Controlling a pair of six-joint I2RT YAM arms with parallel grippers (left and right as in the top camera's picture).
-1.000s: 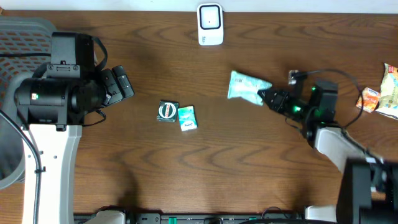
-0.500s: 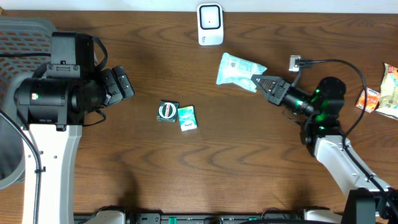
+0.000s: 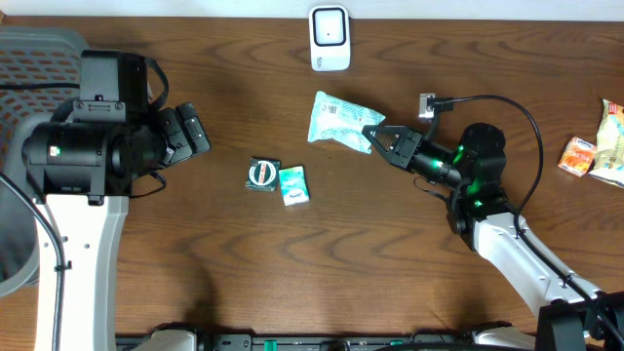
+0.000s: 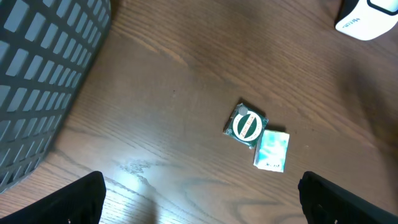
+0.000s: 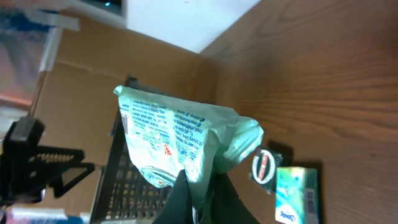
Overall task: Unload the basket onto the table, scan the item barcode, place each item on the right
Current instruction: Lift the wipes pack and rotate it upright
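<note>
Wood [image 3: 292, 273] around scanner [image 3: 330, 38] lies open; tin [image 3: 262, 174] and teal box [image 3: 293, 184] (side by side) occupy mid-table.

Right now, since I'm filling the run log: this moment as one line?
right claw: shut on crinkled pale-green plastic packet | left claw: open, empty | packet short of white rectangular scanner
</note>
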